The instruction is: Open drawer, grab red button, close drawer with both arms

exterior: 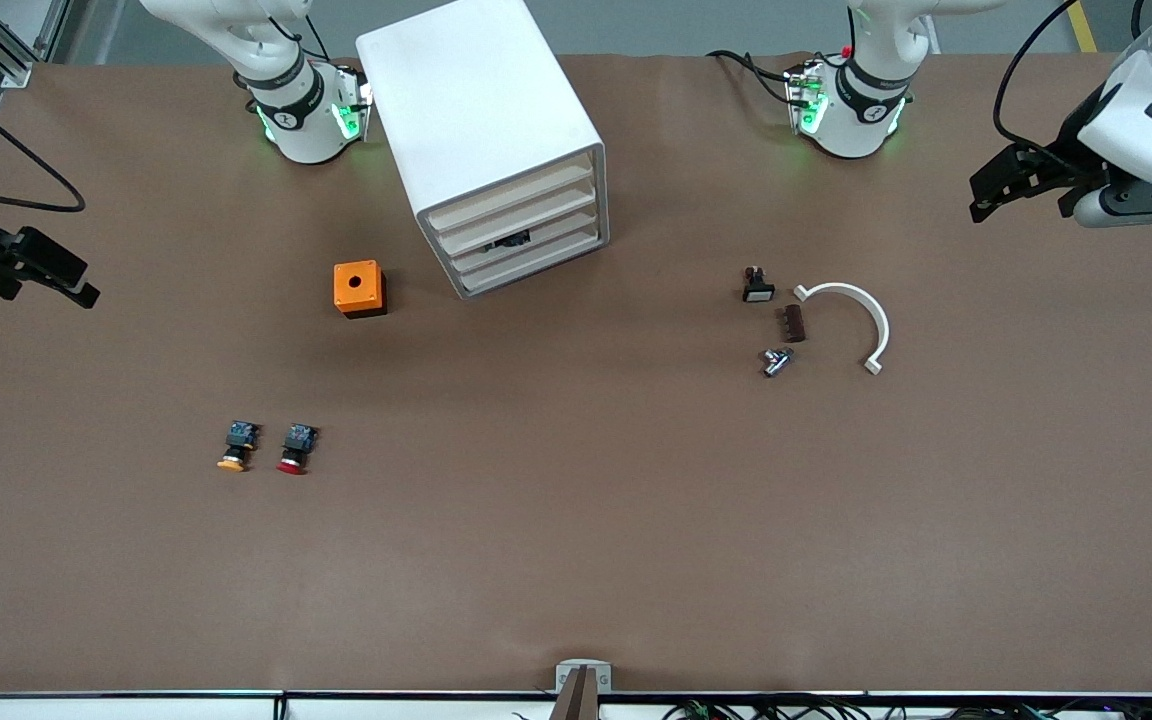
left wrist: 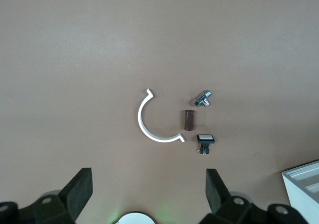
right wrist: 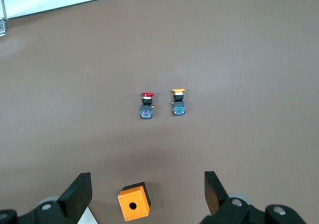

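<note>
The white cabinet [exterior: 481,120] stands between the two arm bases, with all four drawers [exterior: 526,225] shut; a dark thing shows through the gap at the third one. Its corner also shows in the left wrist view [left wrist: 305,183]. The red-capped button [exterior: 294,449] lies on the table toward the right arm's end, nearer the camera than the orange cube [exterior: 358,288]. It also shows in the right wrist view [right wrist: 146,105]. My right gripper [exterior: 81,282] is open and empty, high over the right arm's end. My left gripper [exterior: 996,195] is open and empty, high over the left arm's end.
An orange-yellow capped button [exterior: 235,446] lies beside the red one. Toward the left arm's end lie a white half-ring [exterior: 861,320], a brown block [exterior: 794,323], a metal fitting [exterior: 776,360] and a small black-and-white switch [exterior: 757,287].
</note>
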`<state>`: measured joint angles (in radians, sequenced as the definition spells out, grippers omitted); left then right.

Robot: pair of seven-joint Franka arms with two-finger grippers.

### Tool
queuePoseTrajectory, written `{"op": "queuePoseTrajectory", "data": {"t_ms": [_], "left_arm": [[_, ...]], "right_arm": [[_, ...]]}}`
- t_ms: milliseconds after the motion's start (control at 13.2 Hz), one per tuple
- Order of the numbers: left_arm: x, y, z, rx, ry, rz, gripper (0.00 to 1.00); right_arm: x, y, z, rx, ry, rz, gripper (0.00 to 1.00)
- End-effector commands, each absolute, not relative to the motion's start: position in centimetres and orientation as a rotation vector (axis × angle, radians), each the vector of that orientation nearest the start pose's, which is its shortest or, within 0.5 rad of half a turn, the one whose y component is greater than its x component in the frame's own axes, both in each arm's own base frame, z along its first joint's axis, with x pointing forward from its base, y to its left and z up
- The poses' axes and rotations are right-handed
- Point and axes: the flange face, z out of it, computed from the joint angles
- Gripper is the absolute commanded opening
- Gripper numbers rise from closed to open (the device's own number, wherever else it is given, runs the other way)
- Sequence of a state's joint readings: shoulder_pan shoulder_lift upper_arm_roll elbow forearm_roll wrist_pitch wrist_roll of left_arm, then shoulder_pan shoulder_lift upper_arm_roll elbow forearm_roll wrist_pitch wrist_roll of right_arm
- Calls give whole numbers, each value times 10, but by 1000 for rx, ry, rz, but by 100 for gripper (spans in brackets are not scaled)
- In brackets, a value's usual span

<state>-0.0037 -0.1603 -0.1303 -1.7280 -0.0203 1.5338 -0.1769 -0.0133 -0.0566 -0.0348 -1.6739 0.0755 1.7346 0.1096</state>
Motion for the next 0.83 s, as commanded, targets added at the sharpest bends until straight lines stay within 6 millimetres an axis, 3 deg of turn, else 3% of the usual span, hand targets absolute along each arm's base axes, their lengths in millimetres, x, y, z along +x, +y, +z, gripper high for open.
{"op": "queuePoseTrajectory", "data": {"t_ms": [0,151,302,756], "left_arm": [[488,-69,644,-3084,-49,54,100],[488,-67,645,-3079,-54,67,100],[493,-66,646,-3083,-54,63,100],[493,-62,649,-3095,-60,61,100]], "right_arm": [[541,-26,625,-3088,240,-137,100],[539,-16,623,-3171,210,-115,100],[540,-25,624,-3158,244,-126,100],[540,-26,625,-3137,245,-131,100]]}}
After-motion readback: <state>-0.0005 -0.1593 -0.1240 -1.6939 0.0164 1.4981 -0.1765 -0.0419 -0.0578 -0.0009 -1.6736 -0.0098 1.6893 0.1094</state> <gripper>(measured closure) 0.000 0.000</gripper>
